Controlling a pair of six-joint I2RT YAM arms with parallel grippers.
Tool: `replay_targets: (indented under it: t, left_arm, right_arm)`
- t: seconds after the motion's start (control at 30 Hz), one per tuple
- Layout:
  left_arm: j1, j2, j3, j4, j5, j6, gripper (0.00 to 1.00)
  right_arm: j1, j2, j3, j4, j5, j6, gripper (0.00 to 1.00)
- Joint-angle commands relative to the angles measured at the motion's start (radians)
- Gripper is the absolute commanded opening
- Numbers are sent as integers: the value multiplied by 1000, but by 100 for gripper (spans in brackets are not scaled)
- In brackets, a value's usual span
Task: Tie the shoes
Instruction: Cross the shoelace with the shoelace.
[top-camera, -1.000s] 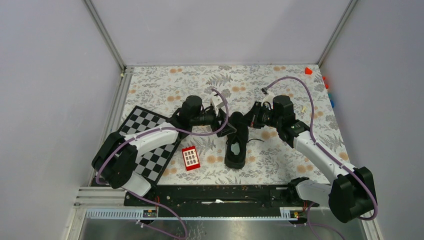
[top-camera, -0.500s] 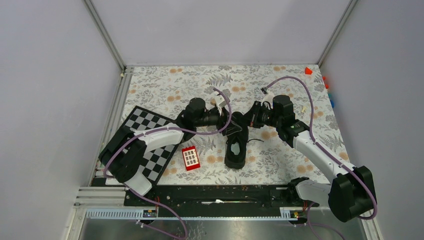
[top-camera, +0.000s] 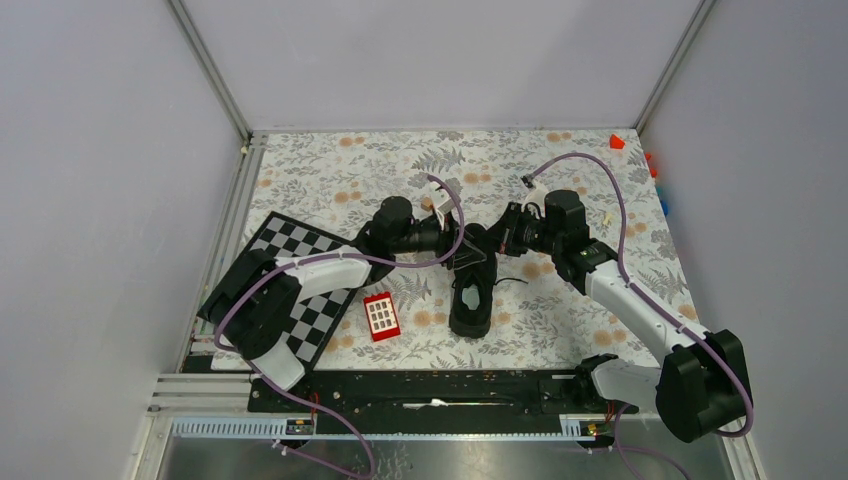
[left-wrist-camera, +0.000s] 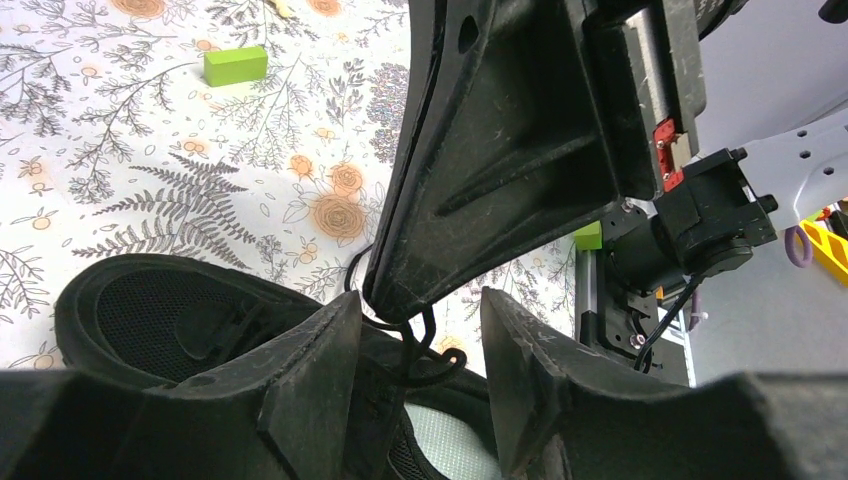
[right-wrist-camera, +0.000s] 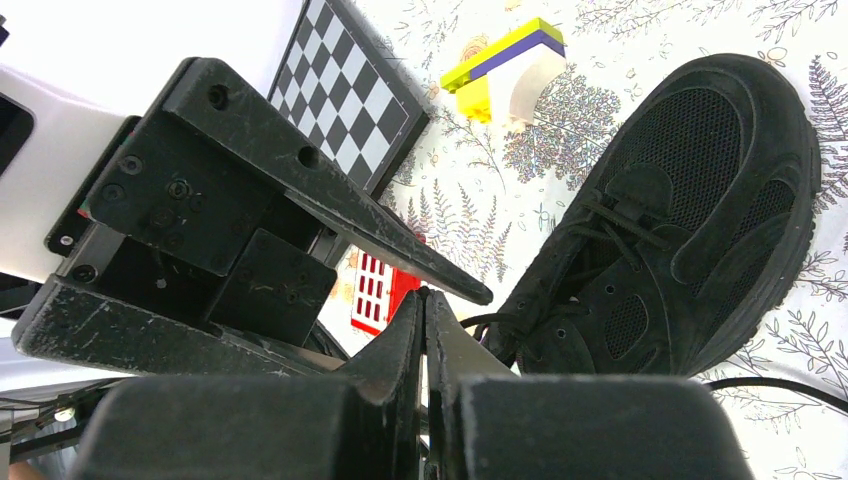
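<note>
Sneaker (right-wrist-camera: 700, 180), left hand (left-wrist-camera: 420, 300) apart, right hand (right-wrist-camera: 424, 302) together (maybe pinching lace (right-wrist-camera: 485, 322), overhead hides this)

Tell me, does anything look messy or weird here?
The black low-top sneaker is untied: one thin black lace trails loose across the flowery tablecloth beside it. Nothing looks spilled or broken.
</note>
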Motion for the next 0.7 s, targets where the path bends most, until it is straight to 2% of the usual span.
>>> replay_targets:
  t: [0.0,0.27,0.33,0.4,0.47,0.67]
  left_arm:
    - [-6,8,18,73,47,-12,51]
    - [-8,15,14,96,54,-33,51]
    - [-8,22,18,100,60,-39,47]
    - [-8,29,20,113,70,-49,38]
    - [-10,34,23,116,74,-56,37]
    - [-12,34,19,111,59,-55,51]
  right_arm:
    - [-2,2,40,38,-8,4,0]
    - [-1,5,37,43,-9,5,0]
    - [-2,5,37,43,-8,6,0]
    - [-1,5,37,43,-9,7,0]
    - [-2,4,37,42,-9,6,0]
    - [-1,2,36,43,-12,8,0]
